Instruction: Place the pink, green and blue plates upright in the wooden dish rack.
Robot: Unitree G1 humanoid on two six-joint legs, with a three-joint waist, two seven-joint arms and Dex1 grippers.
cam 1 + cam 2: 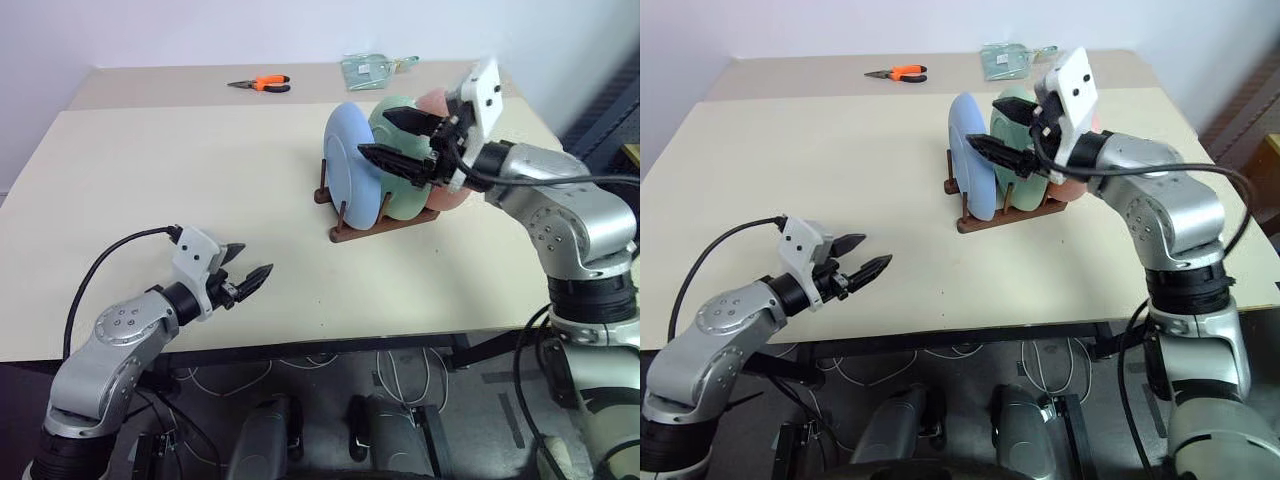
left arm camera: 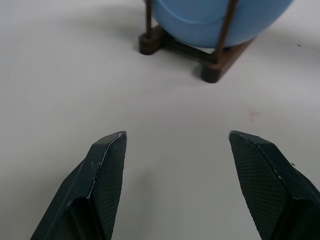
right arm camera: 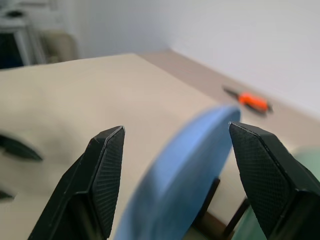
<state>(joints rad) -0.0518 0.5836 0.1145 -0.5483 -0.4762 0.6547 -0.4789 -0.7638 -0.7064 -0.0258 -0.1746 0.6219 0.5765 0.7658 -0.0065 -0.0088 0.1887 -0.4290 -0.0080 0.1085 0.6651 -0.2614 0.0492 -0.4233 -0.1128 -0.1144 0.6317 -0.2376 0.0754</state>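
blue plate (image 1: 350,165), green plate (image 1: 1011,118) and pink plate (image 1: 436,103) stand upright in the rack (image 1: 345,234); right gripper (image 1: 398,136) spread wide above them, left gripper (image 1: 248,271) wide, empty.

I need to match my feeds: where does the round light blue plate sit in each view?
Left eye view: light blue plate stands upright at the near-left end of the dark brown wooden dish rack, right of centre.
Right eye view: blue plate, centre, same rack end.
Left wrist view: top edge, between pegs.
Right wrist view: rim between the fingers.
Shared landmark: the rack.
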